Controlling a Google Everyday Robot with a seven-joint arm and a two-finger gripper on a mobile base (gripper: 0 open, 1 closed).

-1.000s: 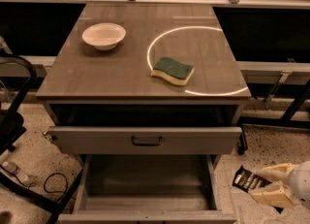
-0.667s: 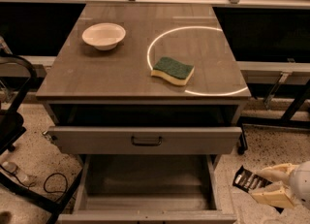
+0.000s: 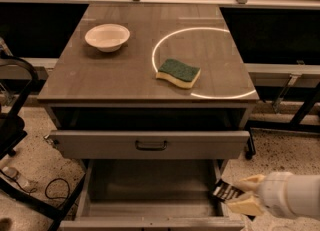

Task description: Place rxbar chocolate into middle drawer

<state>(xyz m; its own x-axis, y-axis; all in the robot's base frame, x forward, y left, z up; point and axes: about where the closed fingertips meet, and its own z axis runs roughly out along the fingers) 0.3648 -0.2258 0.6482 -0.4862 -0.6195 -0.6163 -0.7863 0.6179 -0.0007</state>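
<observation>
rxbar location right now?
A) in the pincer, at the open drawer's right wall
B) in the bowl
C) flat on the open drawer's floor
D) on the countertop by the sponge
A: the pincer grips the rxbar chocolate by the right wall of the open middle drawer, whose floor is bare. Only the sponge and the bowl sit on the countertop.
</observation>
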